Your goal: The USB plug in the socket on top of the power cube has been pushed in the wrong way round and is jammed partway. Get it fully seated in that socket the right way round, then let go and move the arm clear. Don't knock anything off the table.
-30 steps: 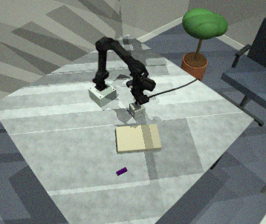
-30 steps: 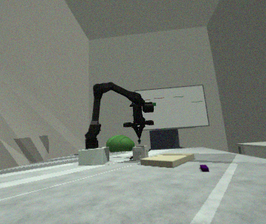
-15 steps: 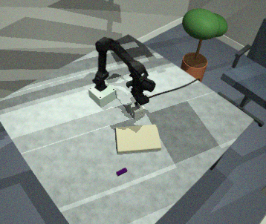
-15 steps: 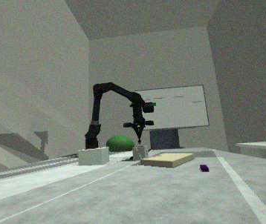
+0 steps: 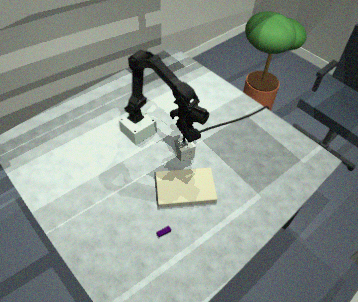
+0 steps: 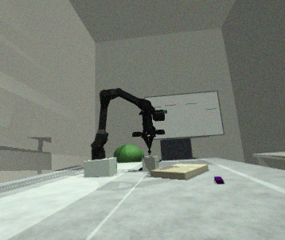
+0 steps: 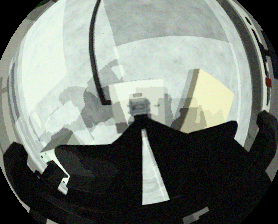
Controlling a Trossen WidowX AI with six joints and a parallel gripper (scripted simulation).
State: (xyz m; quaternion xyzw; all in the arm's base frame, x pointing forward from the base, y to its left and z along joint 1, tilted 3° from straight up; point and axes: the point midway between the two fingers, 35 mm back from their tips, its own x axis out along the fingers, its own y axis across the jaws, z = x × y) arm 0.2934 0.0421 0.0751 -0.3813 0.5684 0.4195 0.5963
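Observation:
The power cube [image 5: 186, 152] [image 6: 150, 164] [image 7: 156, 88] stands on the table below the arm. My gripper [image 5: 184, 142] [image 6: 150, 152] [image 7: 142, 123] points down over the cube's top, its fingers nearly together and shut on the USB plug. The plug [image 7: 139, 106] shows as a small grey block just ahead of the fingertips in the wrist view, over the middle of the cube's top. In the exterior view the fingertips are just above the cube. How deep the plug sits and which way round it is cannot be told; the socket is hidden.
A pale board [image 5: 193, 189] [image 6: 181, 171] [image 7: 210, 100] lies close to the cube. A small purple block [image 5: 163, 231] [image 6: 219, 180] lies beyond it. A black cable [image 5: 235, 121] [image 7: 91, 50] runs from the table edge to beside the cube. The white arm base [image 5: 138, 131] [image 6: 100, 167] stands nearby.

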